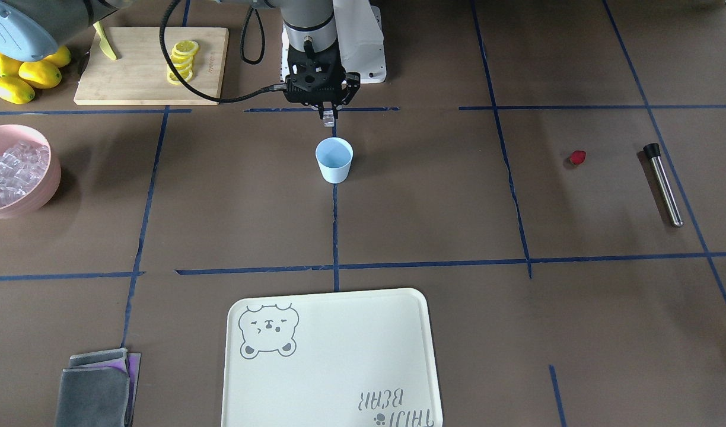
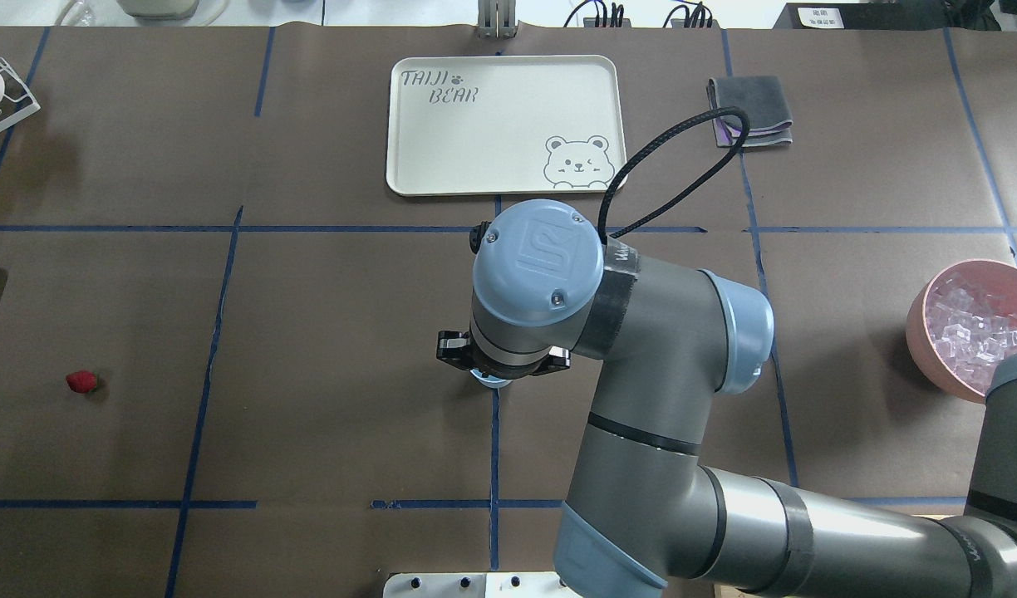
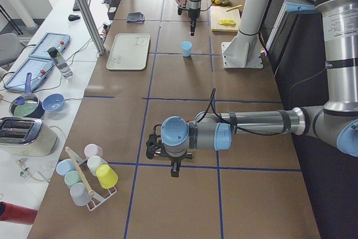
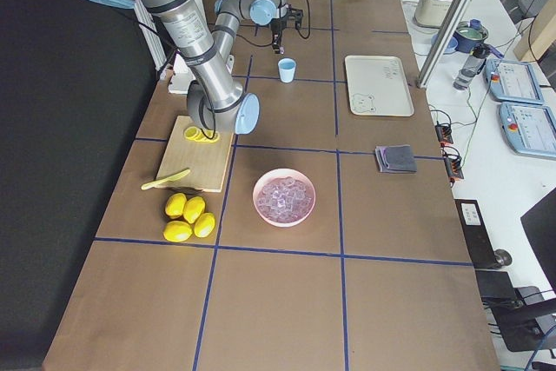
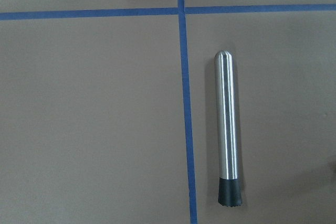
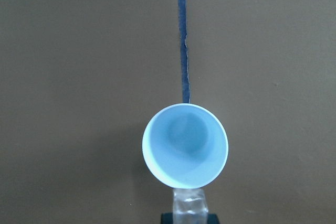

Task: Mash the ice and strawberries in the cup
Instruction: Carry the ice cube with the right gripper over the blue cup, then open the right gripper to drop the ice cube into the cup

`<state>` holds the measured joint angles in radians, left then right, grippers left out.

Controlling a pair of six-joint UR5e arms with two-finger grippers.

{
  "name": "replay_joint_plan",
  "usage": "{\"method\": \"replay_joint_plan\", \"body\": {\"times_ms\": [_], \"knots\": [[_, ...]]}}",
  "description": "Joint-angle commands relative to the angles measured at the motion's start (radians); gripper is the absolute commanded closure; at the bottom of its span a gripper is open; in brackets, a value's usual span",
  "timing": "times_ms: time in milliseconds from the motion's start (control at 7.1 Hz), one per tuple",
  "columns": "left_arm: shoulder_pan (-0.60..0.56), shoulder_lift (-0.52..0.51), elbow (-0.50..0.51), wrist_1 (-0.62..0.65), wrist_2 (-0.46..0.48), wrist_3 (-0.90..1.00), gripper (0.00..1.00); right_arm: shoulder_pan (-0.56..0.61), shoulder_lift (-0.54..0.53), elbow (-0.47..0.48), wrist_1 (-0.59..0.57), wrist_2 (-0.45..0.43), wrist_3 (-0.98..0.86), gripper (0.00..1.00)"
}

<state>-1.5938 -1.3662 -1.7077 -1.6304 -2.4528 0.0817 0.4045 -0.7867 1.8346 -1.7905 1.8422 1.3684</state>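
Observation:
The pale-blue cup (image 1: pixel 334 160) stands upright at the table's middle; the right wrist view shows it empty (image 6: pixel 185 145). My right gripper (image 1: pixel 327 118) hangs just above the cup's robot-side rim, shut on one clear ice cube (image 1: pixel 327 123), which also shows at the bottom of the right wrist view (image 6: pixel 190 205). The dark-red strawberry piece (image 1: pixel 578 157) lies alone on the table, far toward my left. My left gripper (image 3: pixel 174 170) shows only in the exterior left view, so I cannot tell whether it is open. It hangs over a steel muddler (image 5: pixel 228 129).
A pink bowl (image 1: pixel 53 172) holds several ice cubes (image 1: pixel 13 172) on my far right. A cutting board (image 1: pixel 143 71) carries lemon slices, with whole lemons (image 1: pixel 25 74) beside it. A cream tray (image 1: pixel 333 362) and a grey cloth (image 1: pixel 96 388) lie at the far side.

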Motion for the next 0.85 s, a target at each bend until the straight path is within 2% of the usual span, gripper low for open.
{"method": "replay_joint_plan", "body": {"times_ms": [0, 564, 705], "knots": [[0.0, -0.001, 0.002, 0.0, 0.0, 0.001, 0.0, -0.004, 0.011, -0.061, 0.028, -0.018, 0.001, 1.0], [0.0, -0.001, 0.005, 0.0, 0.0, 0.003, 0.0, -0.004, 0.01, -0.078, 0.028, -0.02, -0.009, 0.96], [0.0, -0.002, 0.01, 0.0, 0.0, 0.003, 0.0, -0.004, 0.011, -0.08, 0.033, -0.018, -0.011, 0.78]]}}
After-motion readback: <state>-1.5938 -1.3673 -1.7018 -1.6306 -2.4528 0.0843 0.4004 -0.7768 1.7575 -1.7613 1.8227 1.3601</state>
